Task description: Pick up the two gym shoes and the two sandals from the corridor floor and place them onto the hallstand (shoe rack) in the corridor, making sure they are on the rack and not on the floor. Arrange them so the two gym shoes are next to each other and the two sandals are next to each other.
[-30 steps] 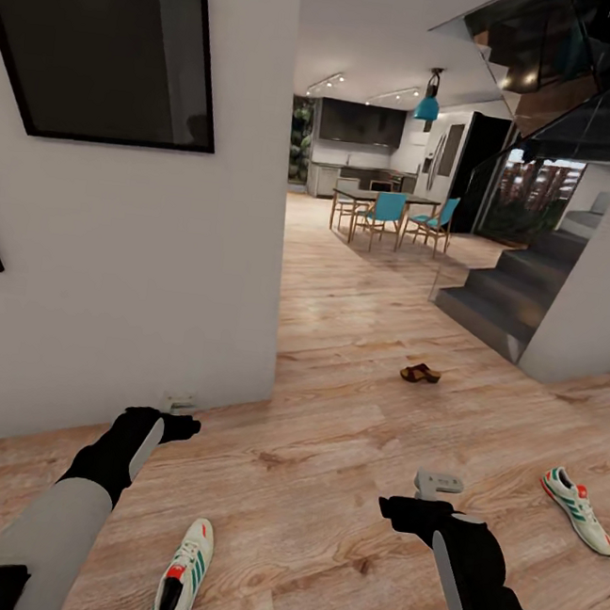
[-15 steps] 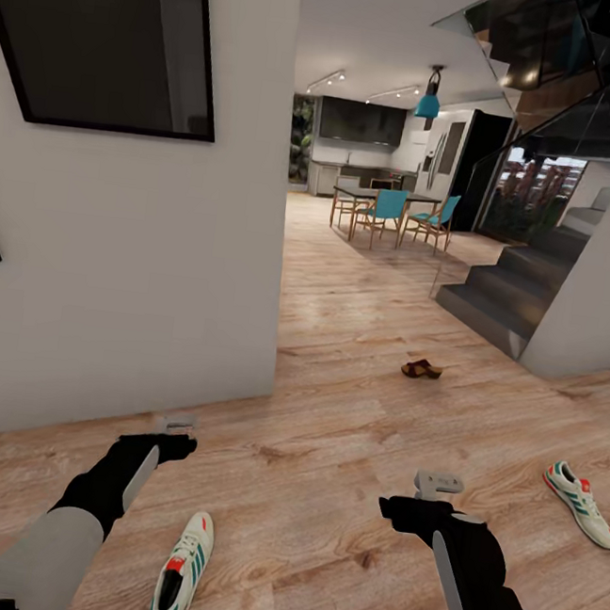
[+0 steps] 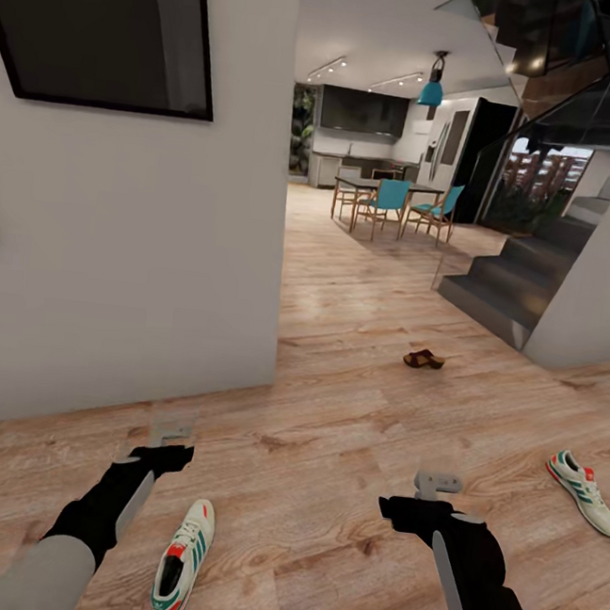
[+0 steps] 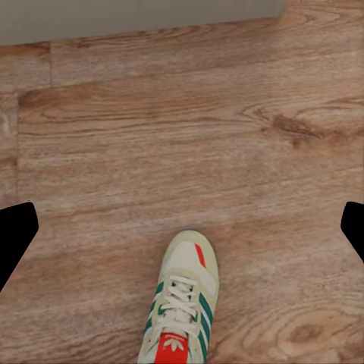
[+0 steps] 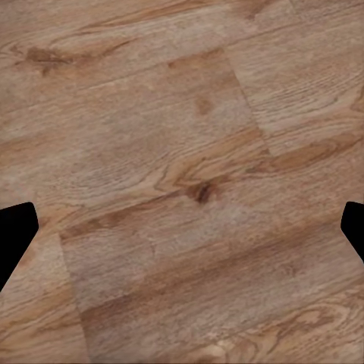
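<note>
Shoes are all lying on the corridor floor, none on a rack yet. Left claw is hanging wide open and empty just beyond the near sneaker, whose toe is lining up between the fingertips in the left wrist view, probably positioned for a grab from above. Right claw is hovering over bare planks, open and empty too. Second sneaker is sitting well apart at the right edge. One brown sandal is resting farther off near the stairs; too small to tell if it is one or a pair.
</note>
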`<state>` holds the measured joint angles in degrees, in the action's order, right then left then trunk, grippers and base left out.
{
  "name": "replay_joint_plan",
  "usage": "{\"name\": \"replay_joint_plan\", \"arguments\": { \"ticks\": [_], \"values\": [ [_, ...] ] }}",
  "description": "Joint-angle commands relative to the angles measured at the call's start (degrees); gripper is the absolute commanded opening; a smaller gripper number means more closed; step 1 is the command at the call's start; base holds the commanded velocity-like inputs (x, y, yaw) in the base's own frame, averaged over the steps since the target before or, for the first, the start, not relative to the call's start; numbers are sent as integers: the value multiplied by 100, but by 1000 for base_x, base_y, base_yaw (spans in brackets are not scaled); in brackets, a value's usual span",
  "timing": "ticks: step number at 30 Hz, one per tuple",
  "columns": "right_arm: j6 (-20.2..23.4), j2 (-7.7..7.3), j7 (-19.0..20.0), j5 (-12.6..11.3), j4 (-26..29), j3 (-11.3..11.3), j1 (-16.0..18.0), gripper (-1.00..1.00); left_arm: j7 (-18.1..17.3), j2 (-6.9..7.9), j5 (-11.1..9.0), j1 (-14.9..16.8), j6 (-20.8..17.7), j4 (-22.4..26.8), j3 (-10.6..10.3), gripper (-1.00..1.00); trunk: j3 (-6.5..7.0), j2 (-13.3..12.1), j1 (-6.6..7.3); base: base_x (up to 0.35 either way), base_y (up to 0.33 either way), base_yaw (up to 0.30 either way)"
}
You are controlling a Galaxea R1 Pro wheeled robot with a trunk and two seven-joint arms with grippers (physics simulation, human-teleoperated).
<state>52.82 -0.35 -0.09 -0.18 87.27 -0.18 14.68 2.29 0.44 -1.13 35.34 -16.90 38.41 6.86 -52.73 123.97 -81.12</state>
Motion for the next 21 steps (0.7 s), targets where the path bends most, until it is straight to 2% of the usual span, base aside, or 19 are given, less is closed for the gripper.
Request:
{"name": "replay_joint_plan", "arguments": {
  "ticks": [1, 8, 10, 16, 21],
  "values": [
    [0, 0, 3, 0, 0, 0, 0, 100, 0, -4, 1, -60, 75, 0, -3, 100, -28, 42, -23, 0, 0, 0],
    [0, 0, 1, 0, 0, 0, 0, 100, 0, -25, 5, -224, 466, 0, -23, 100, -215, 323, -176, 0, 0, 0],
    [0, 2, 0, 0, 0, 0, 0, 100, 2, -32, 7, -285, 598, 0, -94, 100, -269, 403, -220, 0, 0, 27],
    [0, 3, 0, 0, 0, 0, 0, 100, 8, -35, 7, -313, 890, 0, -195, 100, -430, 644, -352, 0, 0, 59],
    [0, 2, 0, 0, 0, 0, 0, 100, 9, -38, 7, -317, 988, -8, -212, 100, -564, 844, -462, 0, 0, 69]
  ]
}}
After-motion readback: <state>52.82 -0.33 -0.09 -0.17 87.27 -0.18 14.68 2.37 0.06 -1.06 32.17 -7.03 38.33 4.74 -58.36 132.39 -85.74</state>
